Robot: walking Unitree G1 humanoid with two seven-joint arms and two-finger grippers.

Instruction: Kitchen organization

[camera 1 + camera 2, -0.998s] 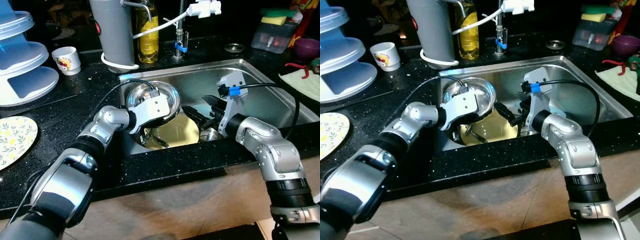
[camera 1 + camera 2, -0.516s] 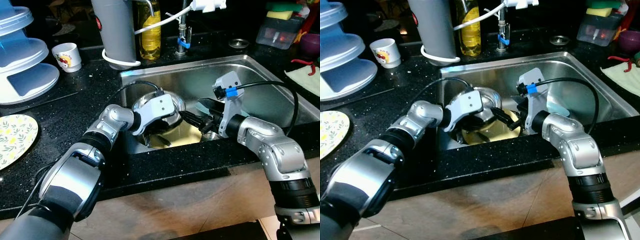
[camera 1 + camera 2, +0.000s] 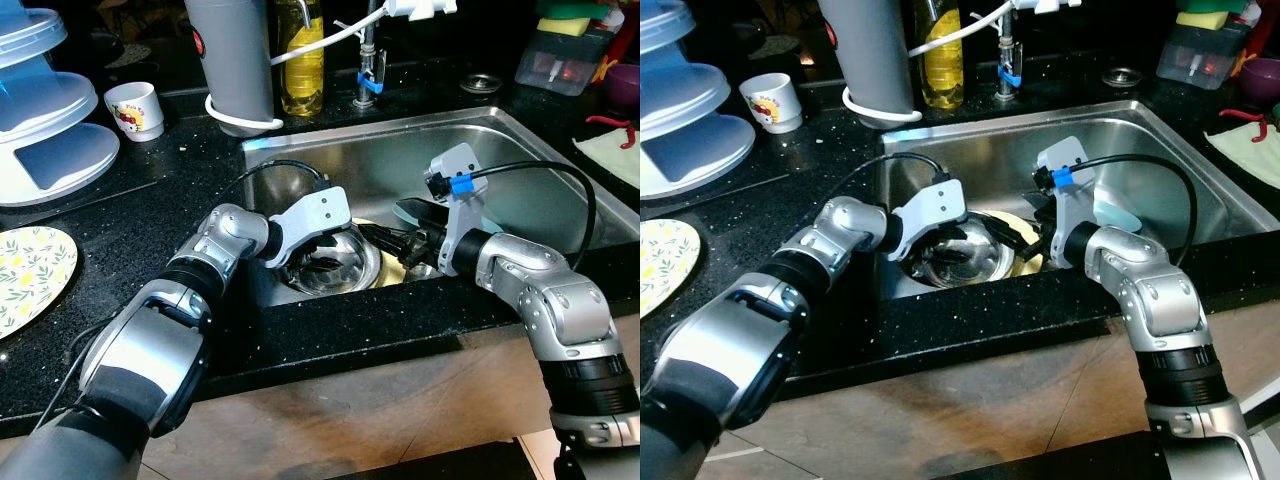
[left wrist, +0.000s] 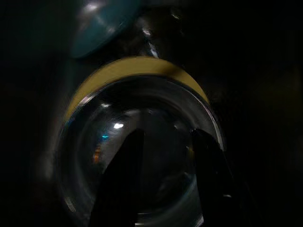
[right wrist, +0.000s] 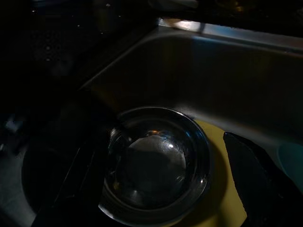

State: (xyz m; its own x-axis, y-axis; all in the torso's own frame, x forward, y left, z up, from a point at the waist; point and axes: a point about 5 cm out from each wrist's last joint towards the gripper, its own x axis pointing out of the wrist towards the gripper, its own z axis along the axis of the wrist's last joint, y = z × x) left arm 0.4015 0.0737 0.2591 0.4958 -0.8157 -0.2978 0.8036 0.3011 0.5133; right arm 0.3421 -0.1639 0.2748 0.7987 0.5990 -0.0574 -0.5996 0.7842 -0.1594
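Left gripper: the left gripper [image 4: 163,156] reaches into the round shiny steel bowl [image 3: 335,265]. Its two black fingers [image 4: 125,170] stand a little apart inside the bowl, with nothing visibly pinched between them; whether they touch the bowl's inner wall I cannot tell.

Right gripper: the right gripper [image 3: 392,238] points across the sink toward the bowl. One black finger [image 5: 248,163] shows by the bowl's far side, and the fingers look spread, with nothing held.

Steel bowl: it lies low in the near left part of the stainless steel sink [image 3: 520,150], mouth up, on top of the pale yellow round plate [image 5: 222,194].

Change: a second ago the bowl stood tilted on edge against the left gripper, higher in the sink, with much of the yellow plate bare. Now it sits flat and covers most of the plate, leaving a yellow rim on the right gripper's side.

Sink: a light blue dish [image 3: 1115,218] lies behind the right wrist.

Counter: on the black speckled counter [image 3: 150,215] stand a white cup with a red print [image 3: 133,108], a grey cylinder [image 3: 232,60], a bottle of yellow liquid [image 3: 300,65] and a pale blue tiered stand [image 3: 45,110].
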